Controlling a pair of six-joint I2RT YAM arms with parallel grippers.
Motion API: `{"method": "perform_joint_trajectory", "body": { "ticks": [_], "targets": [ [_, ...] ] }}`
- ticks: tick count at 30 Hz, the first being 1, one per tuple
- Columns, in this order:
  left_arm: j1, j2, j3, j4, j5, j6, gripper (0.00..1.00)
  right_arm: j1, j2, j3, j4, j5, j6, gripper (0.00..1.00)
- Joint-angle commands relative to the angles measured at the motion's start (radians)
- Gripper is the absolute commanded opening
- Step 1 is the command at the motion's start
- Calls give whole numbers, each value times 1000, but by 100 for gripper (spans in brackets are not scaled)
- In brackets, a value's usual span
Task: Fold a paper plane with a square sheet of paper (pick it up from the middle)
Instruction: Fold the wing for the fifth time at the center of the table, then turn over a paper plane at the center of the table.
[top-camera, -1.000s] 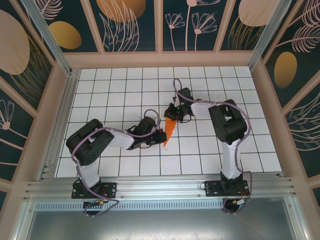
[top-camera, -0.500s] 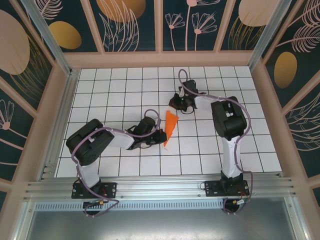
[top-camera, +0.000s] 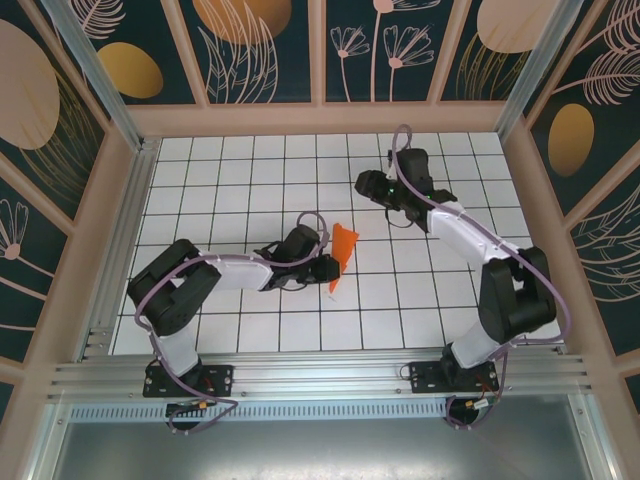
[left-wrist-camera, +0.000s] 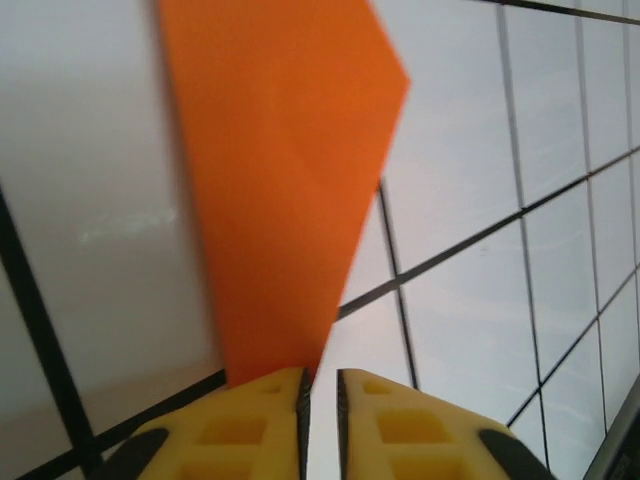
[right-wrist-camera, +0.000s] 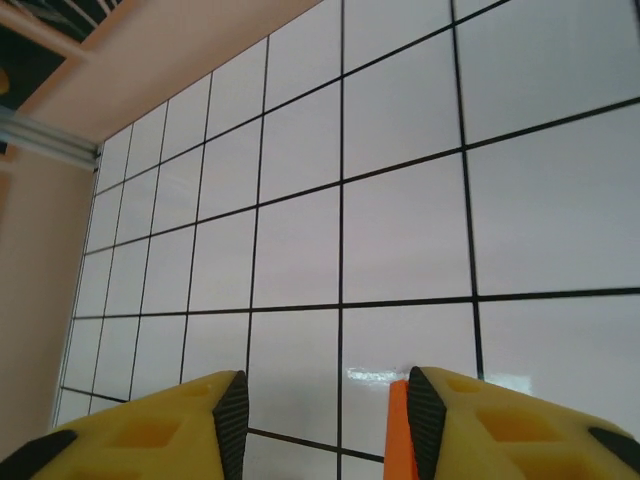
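Observation:
The paper plane (top-camera: 344, 246) is a narrow bright orange folded wedge standing up off the tiles near the table's middle, wide end up and point low. My left gripper (top-camera: 328, 268) is opening just off its narrow lower end. In the left wrist view the orange paper (left-wrist-camera: 280, 180) runs down to the nearly closed yellow jaws of that gripper (left-wrist-camera: 322, 375). My right gripper (top-camera: 362, 185) hovers behind and to the right of the paper, apart from it, open and holding nothing. In the right wrist view, the right gripper (right-wrist-camera: 320, 385) has an orange sliver (right-wrist-camera: 396, 435) showing beside its right pad.
The white grid-tile table (top-camera: 250, 190) is ringed by a pale wooden frame (top-camera: 320, 118) with patterned panels. An aluminium rail (top-camera: 320, 375) runs along the near edge by both arm bases. Bare tiles lie left and far of the arms.
My right gripper has let go of the paper and drawn back to the far right, its arm stretched out. The left gripper is opening, just off the paper, and has barely moved.

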Motion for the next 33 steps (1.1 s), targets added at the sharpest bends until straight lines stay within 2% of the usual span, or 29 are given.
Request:
{"method": "perform_joint_trajectory", "body": {
  "ticks": [1, 3, 4, 5, 8, 11, 15, 17, 19, 26, 29, 33],
  "targets": [
    [-4, -112, 53, -79, -73, 62, 29, -19, -70, -93, -28, 112, -2, 64],
    [-4, -154, 55, -115, -132, 95, 39, -24, -119, -140, -18, 135, -4, 88],
    [-6, -171, 53, -134, -167, 113, 48, -27, -140, -163, -8, 136, -9, 95],
    [-11, -187, 49, -155, -209, 138, 56, -30, -160, -186, -1, 139, -8, 99],
    [-36, -194, 73, -237, -310, 210, 70, -39, -207, -245, 23, 149, 6, 99],
    [-78, -152, 118, -320, -408, 249, 79, -52, -237, -303, 44, 155, 47, 99],
    [-132, -64, 228, -418, -506, 258, 82, -83, -254, -366, 67, 144, 107, 99],
    [-137, 0, 270, -450, -517, 238, 82, -99, -255, -394, 85, 120, 125, 99],
    [-139, 41, 304, -469, -516, 213, 78, -109, -253, -409, 97, 101, 135, 99],
    [-128, 155, 387, -481, -487, 131, 47, -112, -247, -422, 105, 70, 143, 99],
    [-116, 159, 384, -470, -474, 119, 37, -111, -247, -423, 104, 60, 142, 99],
    [-87, 134, 342, -431, -446, 84, 19, -107, -251, -422, 105, 35, 135, 97]
  ]
}}
